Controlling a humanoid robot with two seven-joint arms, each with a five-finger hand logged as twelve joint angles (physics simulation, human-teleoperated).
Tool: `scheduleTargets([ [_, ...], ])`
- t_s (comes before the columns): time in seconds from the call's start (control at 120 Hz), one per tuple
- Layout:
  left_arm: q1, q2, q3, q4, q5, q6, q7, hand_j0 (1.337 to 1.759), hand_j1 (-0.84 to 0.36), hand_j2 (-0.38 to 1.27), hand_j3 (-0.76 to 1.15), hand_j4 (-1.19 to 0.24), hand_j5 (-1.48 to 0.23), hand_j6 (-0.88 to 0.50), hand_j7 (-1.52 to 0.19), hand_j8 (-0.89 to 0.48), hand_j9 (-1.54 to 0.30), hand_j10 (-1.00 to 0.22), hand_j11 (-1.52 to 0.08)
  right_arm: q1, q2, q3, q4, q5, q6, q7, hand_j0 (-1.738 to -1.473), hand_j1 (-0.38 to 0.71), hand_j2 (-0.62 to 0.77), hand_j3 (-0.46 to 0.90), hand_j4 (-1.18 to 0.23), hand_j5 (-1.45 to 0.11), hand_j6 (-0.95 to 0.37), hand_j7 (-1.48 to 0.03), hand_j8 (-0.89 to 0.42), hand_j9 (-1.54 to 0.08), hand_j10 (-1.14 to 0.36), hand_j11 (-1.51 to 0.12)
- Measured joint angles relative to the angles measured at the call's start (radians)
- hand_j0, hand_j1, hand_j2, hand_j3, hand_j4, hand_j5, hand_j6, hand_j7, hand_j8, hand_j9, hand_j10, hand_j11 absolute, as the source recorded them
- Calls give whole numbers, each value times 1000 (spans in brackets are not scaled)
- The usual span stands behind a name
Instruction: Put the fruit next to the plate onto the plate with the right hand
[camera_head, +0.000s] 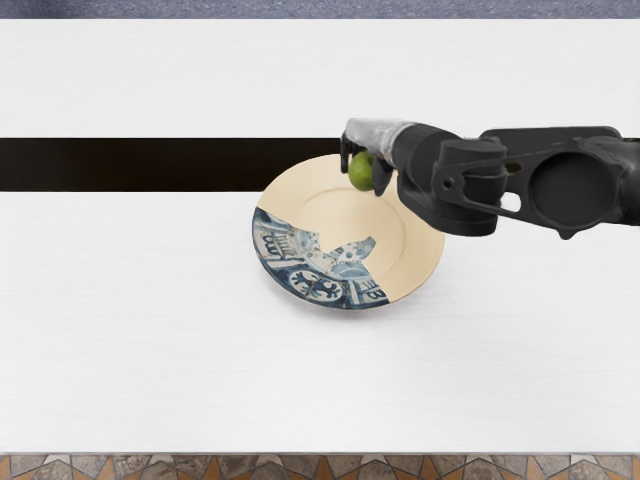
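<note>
Patterned floor tiles (320, 468) run along the near edge of the view, below the white tabletop (150, 380) that fills most of it. Farther back, a dark strip (130, 164) crosses the tabletop from the left edge and disappears behind the plate and the arm. A round plate (400, 250) lies flat near the middle of the tabletop, cream over most of its surface, with a blue and white pattern on its near left part. Its far rim overlaps the dark strip. The right arm (540, 185), dark and bulky, comes in from the right edge and reaches left over the far right part of the plate. At its end, the right hand (378, 155) is closed around a small green fruit (360, 171), with dark fingers (382, 182) curling down on the fruit's right side. The fruit sits over the far rim of the plate, just inside its edge; whether it touches the plate or is held above it cannot be told from this view.
</note>
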Motion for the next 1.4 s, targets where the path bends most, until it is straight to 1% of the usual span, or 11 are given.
scheduleTargets([
  [0.433,0,0,0,0,0,0,0,1658,349,0,0,0,0,-1,0,-1,0,0,0,-108,46,5,5,-4,-13,-1,-1655,313,216,0,-600,-950,-425,-897,-404,-933,-665,-936],
  [0.467,0,0,0,0,0,0,0,1658,349,0,0,0,0,-1,0,-1,0,0,0,-111,46,4,4,-5,-14,-1,-1655,266,174,0,-554,-865,-405,-820,-388,-850,-609,-852],
  [0.525,0,0,0,0,0,0,0,1658,349,0,0,0,0,-1,0,-1,0,0,0,-116,48,5,1,-5,-16,-1,-1656,120,130,0,-422,-658,-311,-623,-297,-646,-463,-648],
  [0.592,0,0,0,0,0,0,0,1658,349,0,0,0,0,-1,0,-1,0,0,0,-120,50,16,-1,-6,-17,-1,-1656,-4,94,0,-310,-482,-230,-457,-221,-474,-340,-475],
  [0.75,0,0,0,0,0,0,0,1658,349,0,0,0,0,-1,0,-1,0,0,0,-143,45,107,0,-4,-11,-1,-1657,-178,42,0,-155,-236,-118,-225,-114,-232,-168,-233],
  [0.875,0,0,0,0,0,0,0,1658,349,0,0,0,0,-1,0,-1,0,0,0,-195,13,242,3,7,38,-1,-1658,-245,21,0,-94,-140,-75,-134,-72,-138,-101,-139],
  [1.1,0,0,-1,0,0,0,0,1658,349,0,0,0,0,-1,0,-1,0,0,0,-350,-214,691,18,155,347,-1,-1658,-298,5,0,-46,-65,-41,-62,-39,-64,-48,-64],
  [1.15,0,0,-1,0,0,0,0,1658,349,0,0,0,0,-1,0,-1,0,0,0,-412,-256,807,19,177,426,-1,-1658,-304,3,0,-41,-57,-37,-55,-36,-56,-43,-56],
  [1.258,0,0,0,0,0,0,0,1658,349,0,0,0,0,-1,0,-1,0,0,0,-594,-300,1099,19,200,629,-1,-1658,-312,0,0,-34,-45,-32,-44,-31,-45,-35,-45],
  [1.325,3,0,0,0,0,0,0,1658,349,0,0,0,0,-1,0,-1,0,0,0,-676,-314,1209,17,210,697,-1,-1658,-315,-1,0,-31,-41,-29,-40,-28,-41,-31,-41],
  [1.4,4,0,0,0,0,0,0,1658,349,0,0,0,0,-1,0,-1,0,0,0,-746,-323,1277,15,216,736,-1,-1658,-317,-2,0,-28,-37,-27,-37,-27,-37,-28,-37],
])
